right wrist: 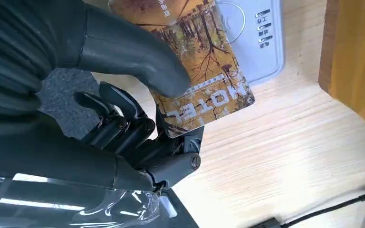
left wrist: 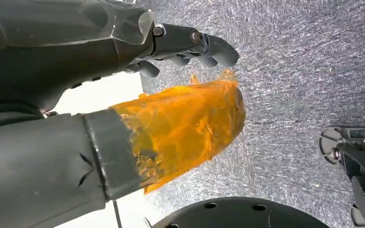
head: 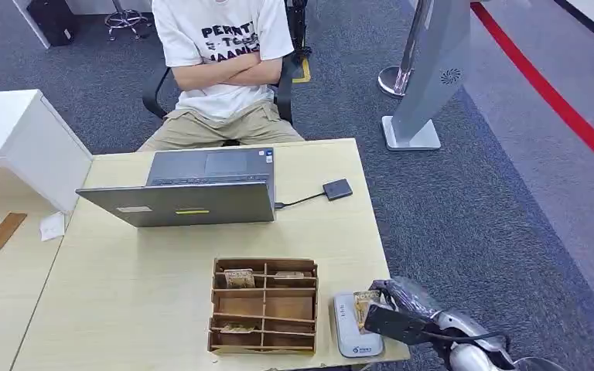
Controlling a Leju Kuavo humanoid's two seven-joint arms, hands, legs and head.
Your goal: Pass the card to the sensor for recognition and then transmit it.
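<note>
Grey carpet surrounds the desk (head: 162, 309) where my right hand (head: 393, 308) pinches the card (right wrist: 204, 71) over the sensor (head: 349, 325), beside the wooden organizer (head: 264, 306). Recognition seems underway; next I should hand it to the person (head: 220, 62) beyond the laptop (head: 186, 202).

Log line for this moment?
stage: card at reader | right hand: holds card over reader | left hand: holds nothing | handover: not yet done
</note>
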